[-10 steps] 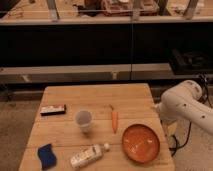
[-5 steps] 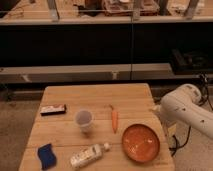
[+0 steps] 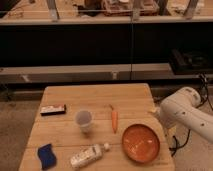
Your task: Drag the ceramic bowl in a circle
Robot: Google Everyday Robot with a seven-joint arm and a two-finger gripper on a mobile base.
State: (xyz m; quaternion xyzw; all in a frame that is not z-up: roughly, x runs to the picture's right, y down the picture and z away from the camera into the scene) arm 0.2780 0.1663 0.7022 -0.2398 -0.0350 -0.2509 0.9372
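Note:
The ceramic bowl (image 3: 140, 142), a wide, shallow, glossy orange-red dish, sits on the wooden table (image 3: 65, 102) near its front right corner. My white arm (image 3: 187, 112) reaches in from the right, just beyond the table's right edge. The gripper (image 3: 156, 112) is at the arm's left end, beside the table's right edge, above and to the right of the bowl and apart from it. Most of it is hidden by the arm.
A carrot (image 3: 114, 119) lies left of the bowl. A translucent white cup (image 3: 83, 120) stands mid-table. A white bottle (image 3: 89, 155) lies at the front, a blue sponge (image 3: 47, 154) at the front left, a dark flat packet (image 3: 53, 109) at the left. Dark shelving stands behind the table.
My arm has shifted slightly down. The bowl and the other objects have not moved.

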